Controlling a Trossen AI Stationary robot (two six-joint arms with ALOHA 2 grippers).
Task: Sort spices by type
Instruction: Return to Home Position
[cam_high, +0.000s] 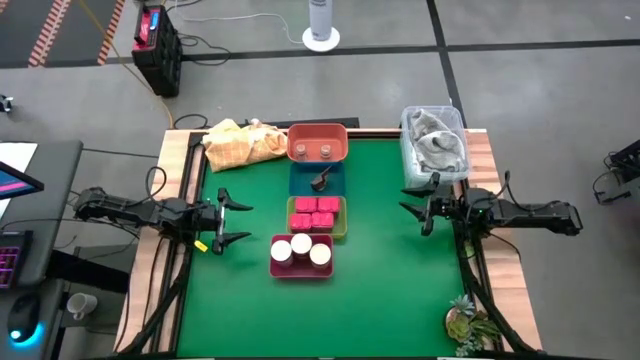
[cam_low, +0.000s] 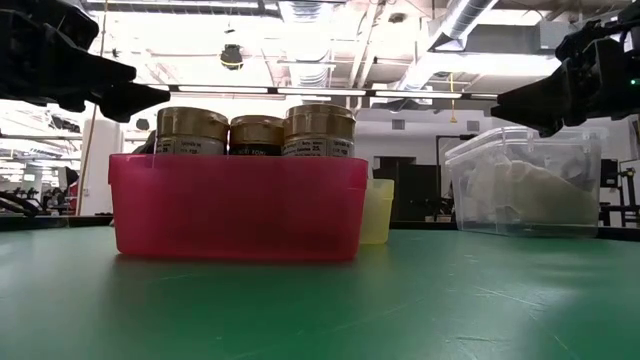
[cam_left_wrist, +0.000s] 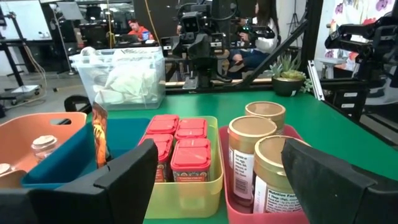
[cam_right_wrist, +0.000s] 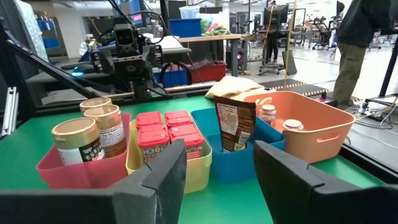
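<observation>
While both arms wait at the table's sides, the spices sit sorted in 4 trays that run in a line down the middle of the green table (cam_high: 400, 290). Closest to the low camera, the red tray (cam_high: 301, 274) holds the 3 tan tubs (cam_high: 300, 250), all upright with their long axes vertical and cream tops up. Behind it, the yellow tray (cam_high: 318, 237) holds the 4 pink tins (cam_high: 317, 212), also upright, packed 2 by 2 and touching. Next, the blue tray (cam_high: 302, 178) holds the dark brown pouch (cam_high: 320, 182), which stands on end and leans a little. Farthest off, the orange tray (cam_high: 317, 130) holds the 2 small jars (cam_high: 300, 151), upright and apart from each other.

The left gripper (cam_high: 228, 218) hangs to the left of the red and yellow trays, jaws spread wide and empty. The right gripper (cam_high: 412, 207) hangs well to the right of the yellow tray, half open and empty.

In the left wrist view 1 tub's label reads "Nutrition Facts". The other print on the tubs, tins and pouch is too small to read.

From the low view the red tray's wall hides the tubs' lower halves and all but a sliver of the yellow tray. A clear box (cam_low: 525, 190) with pale cloth inside stands at the far right, and a yellow cloth (cam_high: 243, 143) lies beside the orange tray. In the right wrist view a person (cam_right_wrist: 354, 37) stands beyond the table, cut off above the chest.
</observation>
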